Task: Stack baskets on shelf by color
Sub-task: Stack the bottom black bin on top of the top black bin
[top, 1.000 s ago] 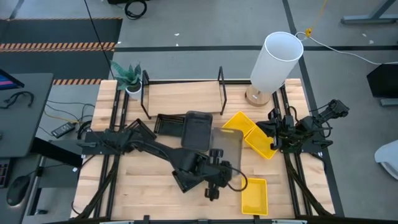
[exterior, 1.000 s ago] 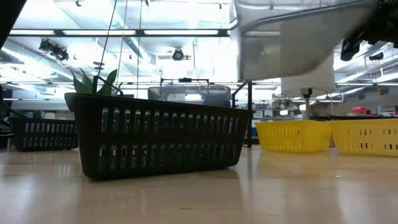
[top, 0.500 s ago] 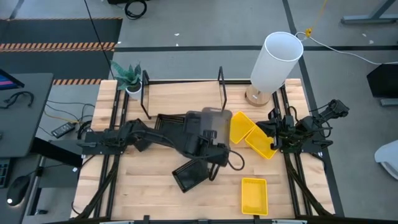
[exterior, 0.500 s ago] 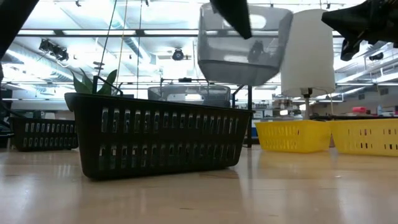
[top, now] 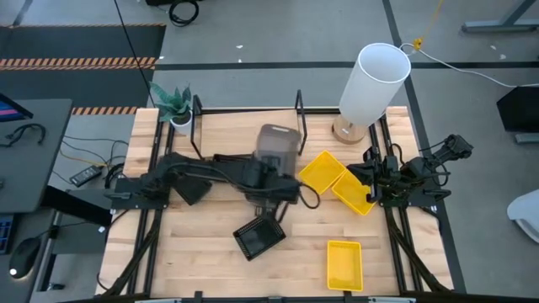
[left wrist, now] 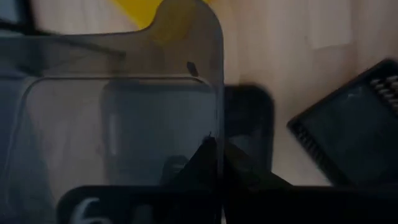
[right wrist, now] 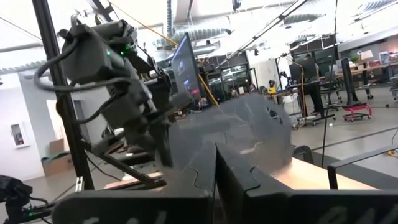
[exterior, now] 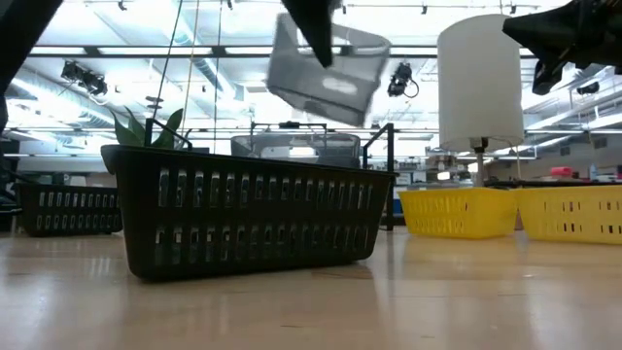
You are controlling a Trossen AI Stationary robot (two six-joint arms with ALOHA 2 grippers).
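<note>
My left gripper is shut on a translucent grey basket, holding it in the air over the light-wood shelf. In the low view this basket hangs tilted above a second grey basket. A black slatted basket rests on its base on the tabletop. Another black one sits by the shelf, partly under the arm. Three yellow baskets lie to the right. My right gripper is shut and waits at the table's right edge. My left gripper holds the grey basket by the wall at its near end. One finger shows through the wall from inside and the other lies outside. The basket is lifted clear and tilted, reaching away from the fingers toward the far edge.
A tall white cylinder stands at the far right on a round wooden base. A small potted plant sits at the far left corner. The shelf's black upright loops rise on either side of the held basket. Bare tabletop shows near left.
My left gripper has carried the grey basket from above the middle of the table toward the far edge and slightly left, and now holds it over the shelf. The basket has tipped from nearly level to tilted. Everything else has stayed put.
</note>
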